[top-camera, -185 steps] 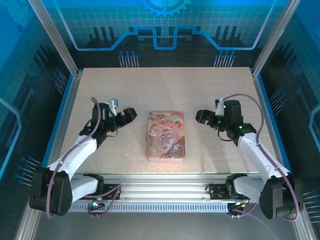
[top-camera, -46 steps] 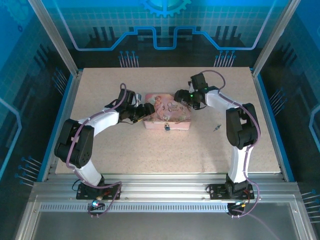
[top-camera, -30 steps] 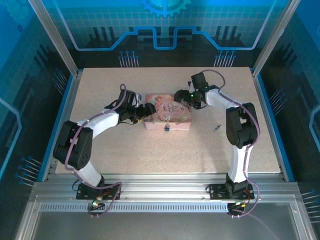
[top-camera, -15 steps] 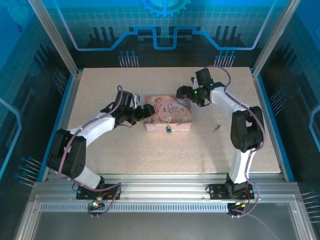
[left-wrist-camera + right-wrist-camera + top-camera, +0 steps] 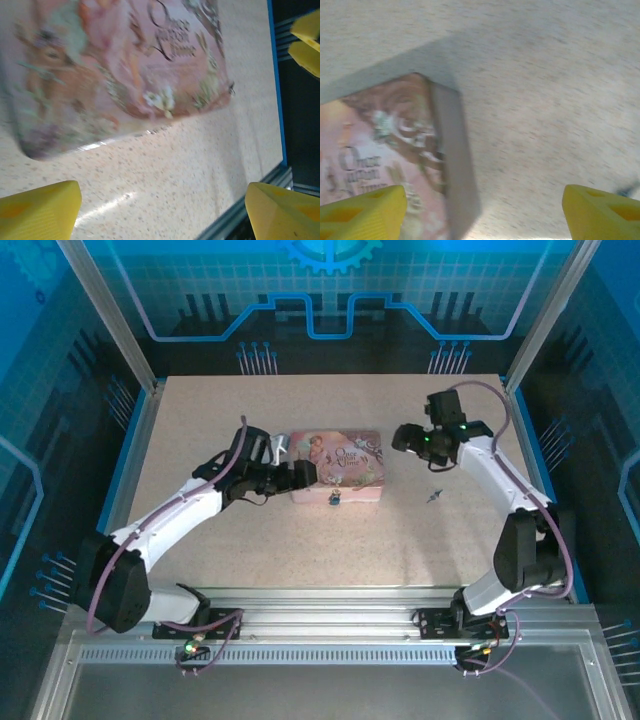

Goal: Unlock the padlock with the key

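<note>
The pink illustrated tin [image 5: 337, 462] lies crosswise mid-table. At the middle of its near side sits the small padlock [image 5: 335, 498]. The key [image 5: 432, 496], small and dark, lies on the table to the right of the tin. My left gripper [image 5: 302, 476] is at the tin's left end, open, with nothing between its yellow fingertips [image 5: 40, 210]; its wrist view looks down on the tin's lid [image 5: 120, 70]. My right gripper [image 5: 404, 438] hovers just right of the tin, open and apart from it, with the tin's corner [image 5: 447, 165] at the left between its fingertips [image 5: 600, 212].
The speckled table [image 5: 340, 550] has free room in front of the tin and along the back. Blue-edged frame rails [image 5: 535, 470] bound it on both sides. A dark blur [image 5: 626, 190] at the right wrist view's right edge may be the key.
The tin was turned crosswise and pushed farther back. In the last second the right gripper drew away to the right of the tin; the left gripper shifted slightly nearer along its left end.
</note>
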{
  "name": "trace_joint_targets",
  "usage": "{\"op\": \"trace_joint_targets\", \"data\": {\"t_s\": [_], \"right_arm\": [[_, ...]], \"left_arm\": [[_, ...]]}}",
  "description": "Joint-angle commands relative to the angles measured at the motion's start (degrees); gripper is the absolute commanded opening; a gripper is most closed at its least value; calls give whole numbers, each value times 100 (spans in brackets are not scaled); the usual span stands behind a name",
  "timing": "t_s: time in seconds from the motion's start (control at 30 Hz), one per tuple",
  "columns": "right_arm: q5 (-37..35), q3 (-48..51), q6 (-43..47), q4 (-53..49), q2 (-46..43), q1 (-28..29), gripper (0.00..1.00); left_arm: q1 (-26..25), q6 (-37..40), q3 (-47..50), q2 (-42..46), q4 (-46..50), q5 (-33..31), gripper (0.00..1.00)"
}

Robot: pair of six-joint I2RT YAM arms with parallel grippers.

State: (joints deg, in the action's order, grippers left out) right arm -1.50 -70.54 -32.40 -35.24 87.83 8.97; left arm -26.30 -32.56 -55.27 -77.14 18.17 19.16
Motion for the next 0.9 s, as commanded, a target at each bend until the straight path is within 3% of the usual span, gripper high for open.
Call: {"op": "trace_joint_targets", "data": {"t_s": [0.0, 0.2, 0.37, 0.87], "right_arm": [[-278, 580, -164, -417, -383, -416, 78], [-182, 1227, -224, -302, -528, -1110, 63], [96, 1496, -223, -4, -212, -1371, 46], [440, 1523, -396, 426, 757, -1363, 36]], "left_arm": [[-436, 144, -140, 174, 245, -298, 87], [-1308, 119, -236, 55, 169, -931, 86], [-1744, 22, -274, -239, 27, -1001, 86], [-1980, -157, -121, -521, -169, -1019, 86]]}}
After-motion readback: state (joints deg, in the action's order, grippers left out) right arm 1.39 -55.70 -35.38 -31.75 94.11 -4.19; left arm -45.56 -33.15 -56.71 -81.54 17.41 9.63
